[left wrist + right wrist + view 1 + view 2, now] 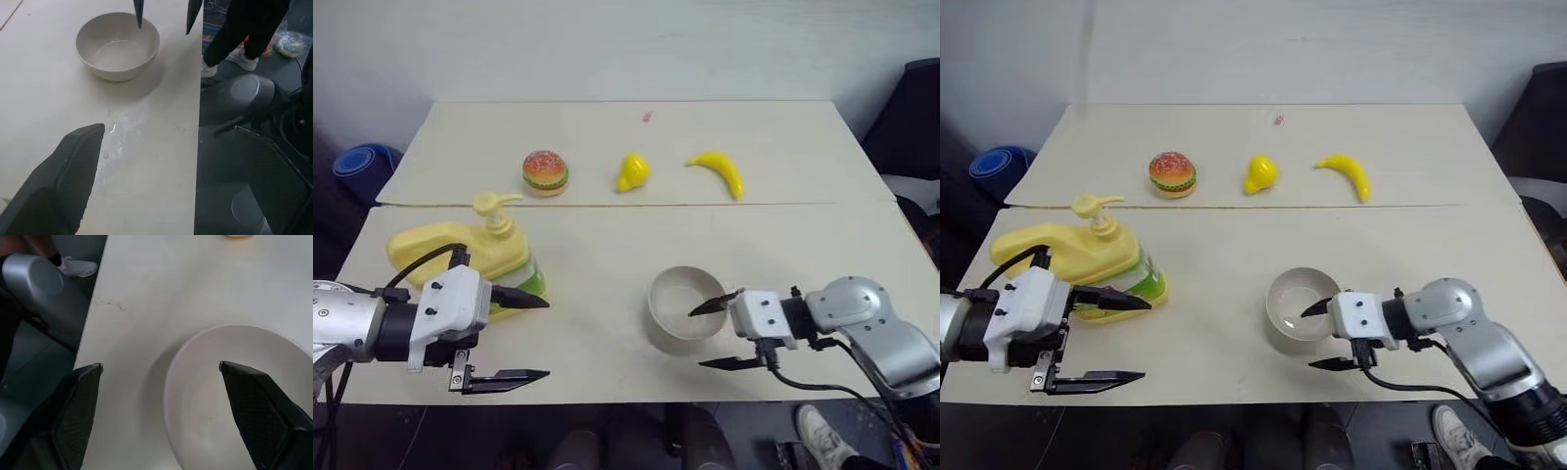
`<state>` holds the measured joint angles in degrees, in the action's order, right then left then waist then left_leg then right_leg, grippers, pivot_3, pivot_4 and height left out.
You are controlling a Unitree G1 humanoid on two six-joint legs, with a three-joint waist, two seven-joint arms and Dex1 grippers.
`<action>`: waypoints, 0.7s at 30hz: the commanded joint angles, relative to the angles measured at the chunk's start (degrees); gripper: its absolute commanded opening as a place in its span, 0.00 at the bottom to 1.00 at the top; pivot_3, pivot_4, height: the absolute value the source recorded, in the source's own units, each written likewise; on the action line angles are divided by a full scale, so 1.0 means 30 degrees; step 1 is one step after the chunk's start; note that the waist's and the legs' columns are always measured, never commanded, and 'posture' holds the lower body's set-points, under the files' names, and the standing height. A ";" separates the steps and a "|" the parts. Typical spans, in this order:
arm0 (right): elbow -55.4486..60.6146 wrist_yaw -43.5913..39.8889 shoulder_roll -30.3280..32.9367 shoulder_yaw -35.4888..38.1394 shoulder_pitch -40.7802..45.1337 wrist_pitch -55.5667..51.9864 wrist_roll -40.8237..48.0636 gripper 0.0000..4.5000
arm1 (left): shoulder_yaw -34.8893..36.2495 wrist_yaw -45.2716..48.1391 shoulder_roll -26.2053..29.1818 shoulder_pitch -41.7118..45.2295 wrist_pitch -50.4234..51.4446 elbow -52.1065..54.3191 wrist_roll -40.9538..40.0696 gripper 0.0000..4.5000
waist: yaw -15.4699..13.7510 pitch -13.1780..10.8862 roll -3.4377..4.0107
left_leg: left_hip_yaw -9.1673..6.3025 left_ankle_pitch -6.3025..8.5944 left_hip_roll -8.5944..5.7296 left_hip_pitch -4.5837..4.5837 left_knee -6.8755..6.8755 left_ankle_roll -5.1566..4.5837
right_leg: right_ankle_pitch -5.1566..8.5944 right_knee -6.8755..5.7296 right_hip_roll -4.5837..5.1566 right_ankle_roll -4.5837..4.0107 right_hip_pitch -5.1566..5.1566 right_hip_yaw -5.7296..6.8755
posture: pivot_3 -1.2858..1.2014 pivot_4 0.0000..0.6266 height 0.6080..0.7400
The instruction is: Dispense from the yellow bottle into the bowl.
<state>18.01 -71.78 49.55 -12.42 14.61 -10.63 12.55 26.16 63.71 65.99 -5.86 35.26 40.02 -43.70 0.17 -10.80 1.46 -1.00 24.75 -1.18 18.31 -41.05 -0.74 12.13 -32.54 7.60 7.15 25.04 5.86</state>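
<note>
The right gripper (721,335) is wide open and holds nothing, one finger over the bowl (683,308). The left gripper (534,338) is wide open and empty too. The yellow bottle (465,253) sits on the tabletop (607,255), at nine o'clock from the bowl.

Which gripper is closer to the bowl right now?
The right. The right gripper is open at the bowl, one finger over its rim, the other outside its near wall. The left gripper is open beside the yellow bottle, well away across the table.

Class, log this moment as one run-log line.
left pincer: open beside yellow bottle | right pincer: open, straddling bowl rim | nothing held
</note>
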 commanded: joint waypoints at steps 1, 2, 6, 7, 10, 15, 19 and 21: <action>0.0055 0.0684 -0.0406 -0.0672 -0.0036 0.0514 -0.1106 0.69 | -0.0268 0.0229 0.0222 0.0544 -0.0525 0.0024 0.0488 1.00 | -0.0007 0.0000 0.0000 | 0.0002 -0.0001 0.0000 0.0000 -0.0001 0.0003 | 0.0001 -0.0008 -0.0001 -0.0002 0.0003 -0.0001 | 0.52 0.24 1.00; -0.0064 0.1044 -0.0541 -0.0827 -0.0066 0.0570 -0.1544 0.59 | -0.0411 0.0239 0.0208 0.0619 -0.0662 0.0002 0.0741 1.00 | -0.0009 0.0000 0.0000 | 0.0003 -0.0002 0.0002 0.0001 -0.0002 0.0005 | 0.0002 -0.0014 -0.0002 -0.0004 0.0008 -0.0002 | 0.52 0.24 1.00; -0.0281 0.1812 -0.0938 -0.1062 -0.0104 0.0515 -0.2198 0.45 | -0.0607 0.0282 0.0123 0.0782 -0.0878 -0.0084 0.1157 1.00 | -0.0013 0.0000 0.0000 | 0.0004 -0.0002 0.0002 0.0001 -0.0004 0.0004 | 0.0004 -0.0026 -0.0003 -0.0006 0.0017 -0.0015 | 0.52 0.24 1.00; -0.0487 0.2037 -0.1045 -0.1210 -0.0167 0.0800 -0.2571 0.45 | -0.0683 0.0150 0.0122 0.0954 -0.0783 -0.0147 0.1156 1.00 | -0.0013 0.0000 0.0000 | 0.0004 -0.0002 0.0002 0.0001 -0.0003 0.0004 | 0.0004 -0.0026 -0.0003 -0.0007 0.0018 -0.0015 | 0.52 0.24 1.00; -0.1157 0.2500 -0.1388 -0.1663 -0.0314 0.1522 -0.3398 0.45 | -0.0987 0.0059 0.0135 0.1413 -0.0686 -0.0255 0.1256 1.00 | -0.0051 0.0002 -0.0004 | 0.0014 -0.0002 0.0002 0.0004 -0.0006 0.0004 | 0.0006 -0.0033 -0.0007 -0.0010 0.0018 -0.0011 | 0.52 0.24 1.00; -0.1999 0.2817 -0.1776 -0.2070 -0.0369 0.2408 -0.4200 0.45 | -0.1433 0.0071 0.0123 0.1946 -0.0636 -0.0391 0.1358 1.00 | -0.0007 0.0002 -0.0004 | 0.0023 -0.0002 0.0001 0.0004 -0.0003 0.0004 | 0.0006 -0.0039 -0.0008 -0.0011 0.0028 -0.0020 | 0.52 0.24 1.00; -0.2243 0.2944 -0.1942 -0.1920 -0.0489 0.2614 -0.4170 0.31 | -0.1563 -0.0032 0.0069 0.2434 -0.0395 -0.0441 0.1094 1.00 | -0.0010 0.0002 -0.0004 | 0.0028 -0.0004 0.0002 0.0001 -0.0007 0.0007 | 0.0007 -0.0055 -0.0012 -0.0012 0.0029 -0.0019 | 0.52 0.24 1.00; -0.2373 0.2961 -0.1975 -0.1914 -0.0596 0.2880 -0.4175 0.17 | -0.1591 -0.0013 0.0030 0.2473 -0.0376 -0.0421 0.1103 1.00 | -0.0009 0.0002 -0.0005 | 0.0032 -0.0006 0.0004 0.0000 -0.0008 0.0009 | 0.0008 -0.0061 -0.0013 -0.0013 0.0029 -0.0019 | 0.52 0.24 1.00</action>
<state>10.80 -62.99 44.06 -18.65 13.21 -3.40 -0.45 21.29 63.81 66.04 1.20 34.09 38.18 -40.05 0.15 -10.80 1.44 -0.91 24.74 -1.17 18.31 -41.08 -0.71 12.15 -32.72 7.56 7.11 25.13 5.81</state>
